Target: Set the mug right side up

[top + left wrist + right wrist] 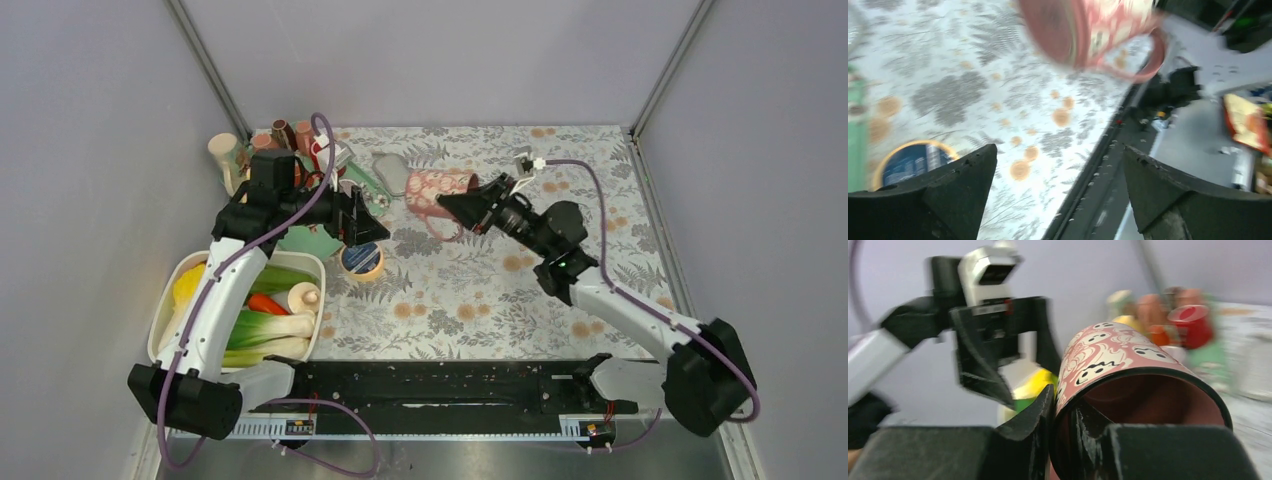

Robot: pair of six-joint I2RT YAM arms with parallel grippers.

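One mug (pixel 440 188), pink and patterned with small faces, is the only one in play, and it is held on its side above the back middle of the bench (pixel 480 300). Its mouth faces the right gripper (pixel 468 206) and its handle (pixel 437 226) points toward the near edge. That gripper's jaws are clamped on the rim, one finger inside the mouth and one outside. The mug is fully clear of the bench. The pinch takes only the thin wall at the lip. I judge that turning the wrist to bring the mouth up could let the mug pivot or slide out between the fingers. A drop from here could land it on the one roll of tape (pixel 361 260) nearby. The left gripper (pixel 365 225) hovers just beside the mug with its jaws wide apart and nothing in them, so a swinging handle could strike it. Both arms are working. One white tub (pixel 296 257) at the left holds vegetables, at least two leeks (pixel 262 335) among them. A crowd of small cups (pixel 285 135), too tightly packed to count, stands at the back left.
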